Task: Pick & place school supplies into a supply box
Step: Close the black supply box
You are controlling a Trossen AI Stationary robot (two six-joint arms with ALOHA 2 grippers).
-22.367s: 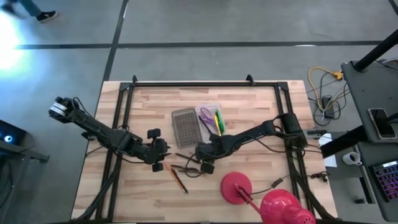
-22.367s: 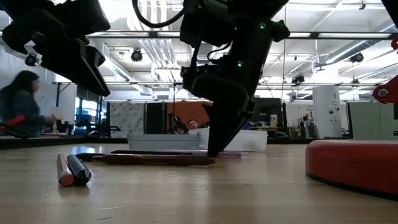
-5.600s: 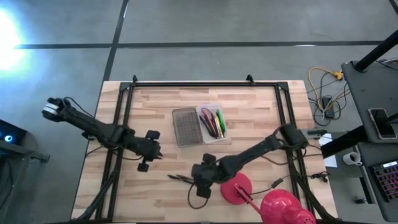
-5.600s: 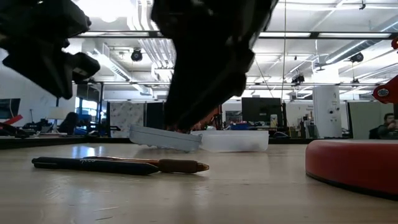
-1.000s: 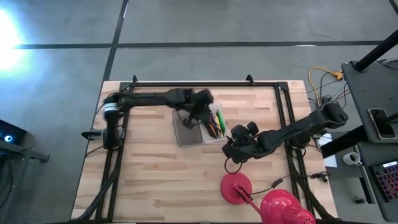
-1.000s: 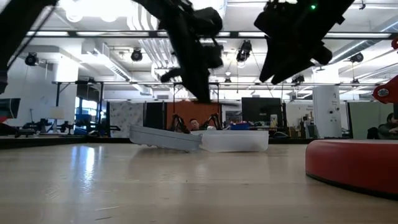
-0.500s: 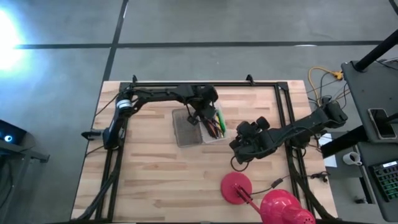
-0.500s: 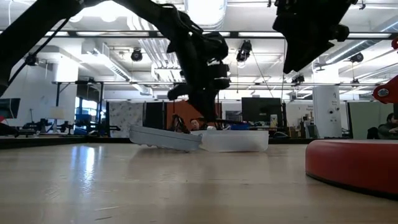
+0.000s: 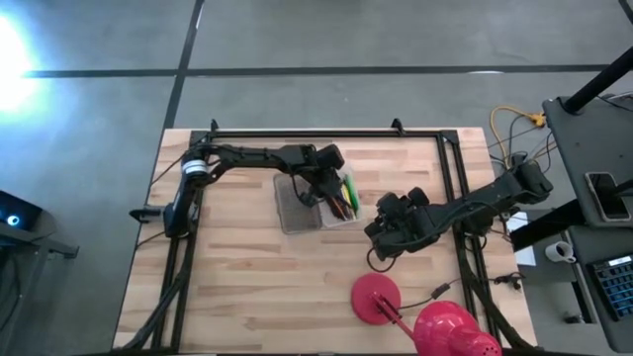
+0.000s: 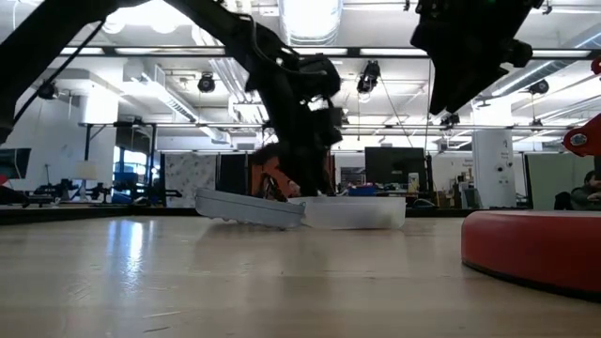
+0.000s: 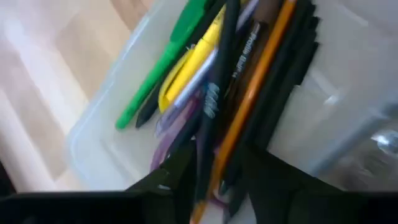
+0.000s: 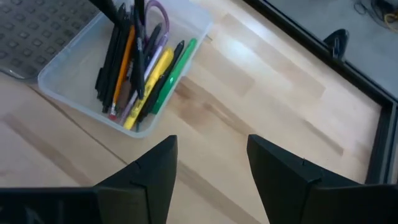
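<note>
The supply box (image 9: 341, 212), a clear plastic case, lies near the middle of the table (image 9: 237, 287), somewhat toward its far edge; its grey grid-textured lid (image 9: 293, 208) lies open flat against the box's left side, and in the low view the lid (image 10: 249, 207) shows tilted, its near edge resting against the box (image 10: 362, 213). Inside the box lie the school supplies (image 12: 140, 68): a green marker (image 12: 169, 78), a yellow marker (image 12: 153, 79), an orange pencil (image 11: 252, 102), several black pens (image 12: 114, 53) and the purple-handled scissors (image 12: 157, 14), all packed lengthwise, touching one another.

The left gripper (image 9: 315, 188) reaches in from the table's far left corner and hangs low over the box, its fingers down among the pens; in the left wrist view its dark fingertips (image 11: 180, 171) sit astride a black pen (image 11: 214, 106) and the orange pencil, but whether they are clamped on anything cannot be told.

The right gripper (image 9: 384, 235) hovers above the bare table just right of the box, toward the right edge, apart from it; in the right wrist view its two fingers (image 12: 155, 168) stand spread wide with nothing between them.

A red round-based lamp (image 9: 376, 300) sits at the near edge of the table, right of centre, well apart from the box; its base (image 10: 535, 249) fills the right of the low view.
</note>
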